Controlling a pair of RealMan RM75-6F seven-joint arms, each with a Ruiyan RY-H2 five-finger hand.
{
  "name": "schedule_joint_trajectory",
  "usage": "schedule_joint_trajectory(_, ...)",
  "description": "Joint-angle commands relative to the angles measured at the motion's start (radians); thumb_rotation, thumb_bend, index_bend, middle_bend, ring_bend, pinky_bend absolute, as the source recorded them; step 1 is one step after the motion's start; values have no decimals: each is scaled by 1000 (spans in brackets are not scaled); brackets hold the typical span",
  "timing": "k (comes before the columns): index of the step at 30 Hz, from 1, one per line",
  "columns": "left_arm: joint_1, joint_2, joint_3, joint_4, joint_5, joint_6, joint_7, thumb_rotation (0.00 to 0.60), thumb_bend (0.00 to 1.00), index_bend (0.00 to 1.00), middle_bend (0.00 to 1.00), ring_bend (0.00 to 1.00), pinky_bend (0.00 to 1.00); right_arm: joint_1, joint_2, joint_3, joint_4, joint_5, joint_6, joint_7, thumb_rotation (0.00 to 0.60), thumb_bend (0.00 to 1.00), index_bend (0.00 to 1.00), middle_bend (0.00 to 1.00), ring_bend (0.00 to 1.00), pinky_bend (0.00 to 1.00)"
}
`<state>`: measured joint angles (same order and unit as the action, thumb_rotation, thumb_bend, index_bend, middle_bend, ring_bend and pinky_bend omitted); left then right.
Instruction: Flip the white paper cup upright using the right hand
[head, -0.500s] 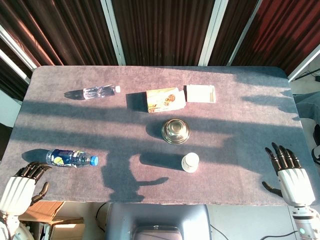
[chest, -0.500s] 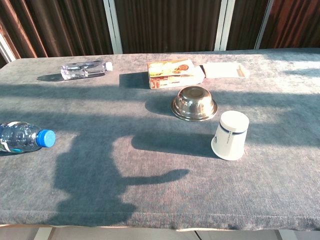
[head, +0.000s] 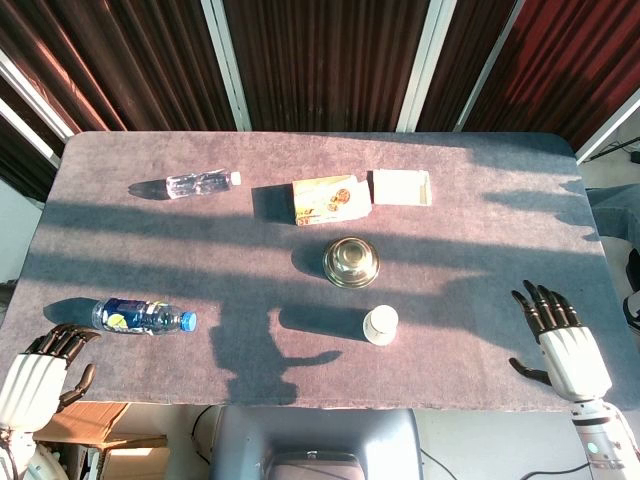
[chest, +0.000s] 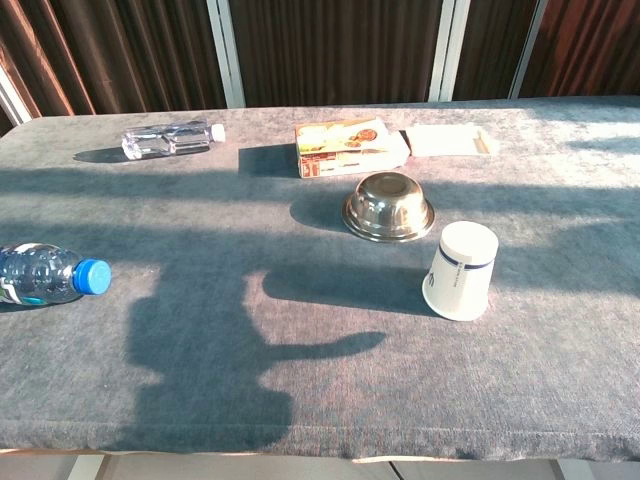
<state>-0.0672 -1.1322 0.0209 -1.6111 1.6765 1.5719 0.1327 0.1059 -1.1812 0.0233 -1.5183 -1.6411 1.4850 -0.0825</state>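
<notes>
The white paper cup (head: 380, 324) stands upside down on the grey table, just in front of the steel bowl; the chest view shows the cup (chest: 460, 270) with its base on top and a blue band round it. My right hand (head: 558, 343) hovers at the table's front right corner, fingers spread and empty, well to the right of the cup. At the front left corner my left hand (head: 38, 370) rests with its fingers together, holding nothing. Neither hand appears in the chest view.
An upturned steel bowl (head: 350, 261) sits mid-table. A blue-capped bottle (head: 143, 316) lies near the left hand, a clear bottle (head: 200, 184) at the back left. A printed box (head: 330, 199) and a white box (head: 401, 186) lie behind the bowl.
My right hand has shifted a little left. The shadow on the table has moved slightly. The cup and other objects have not moved.
</notes>
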Motion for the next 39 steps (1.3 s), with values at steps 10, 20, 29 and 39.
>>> schedule_joint_trajectory(10, 3, 7, 2, -1, 7, 11, -18, 600, 420, 336, 284, 210, 395, 210, -126, 26, 81, -67, -214, 23, 600, 111, 225, 160, 133, 218)
schedule_joint_trajectory(20, 6, 9, 3, -1, 11, 15, -18, 600, 420, 336, 285, 210, 395, 290, -237, 42, 135, -47, -278, -2, 600, 184, 343, 238, 211, 298)
schedule_joint_trajectory(29, 7, 11, 5, -2, 13, 14, -20, 600, 420, 337, 285, 210, 395, 343, -324, 45, 193, -30, -315, -14, 600, 214, 372, 261, 238, 322)
schedule_joint_trajectory(39, 9, 15, 6, -2, 14, 16, -30, 600, 419, 337, 285, 210, 395, 385, -395, 39, 234, -12, -344, -4, 600, 213, 382, 264, 245, 334)
